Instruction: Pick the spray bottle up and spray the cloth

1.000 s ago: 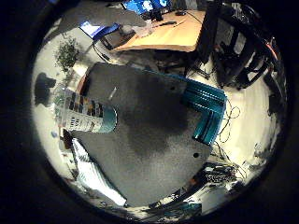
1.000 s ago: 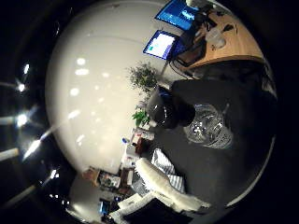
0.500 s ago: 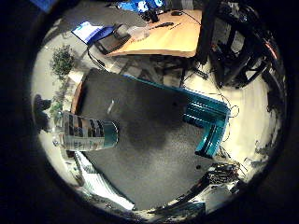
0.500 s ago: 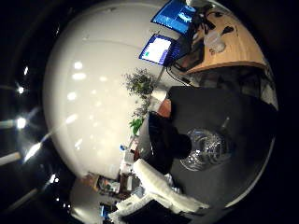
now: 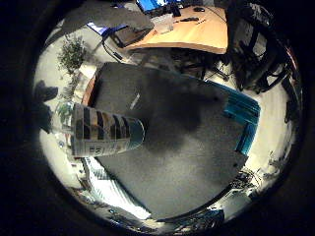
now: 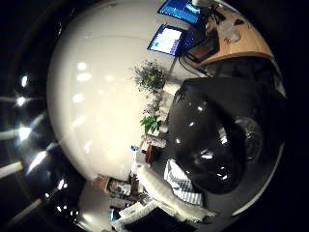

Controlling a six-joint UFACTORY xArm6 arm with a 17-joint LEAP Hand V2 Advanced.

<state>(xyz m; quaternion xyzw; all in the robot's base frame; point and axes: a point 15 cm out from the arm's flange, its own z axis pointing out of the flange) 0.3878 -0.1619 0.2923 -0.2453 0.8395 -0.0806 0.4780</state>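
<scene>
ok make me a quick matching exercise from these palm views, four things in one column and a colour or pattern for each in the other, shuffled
Things:
1. bottle
2. table mat
3. cloth
4. desk

Colour or pattern:
A. orange-brown wood
B. dark grey
C. dark and light bands on its label
D. light with thin stripes

Right pairs: 1-C, 2-B, 3-D, 4-A
</scene>
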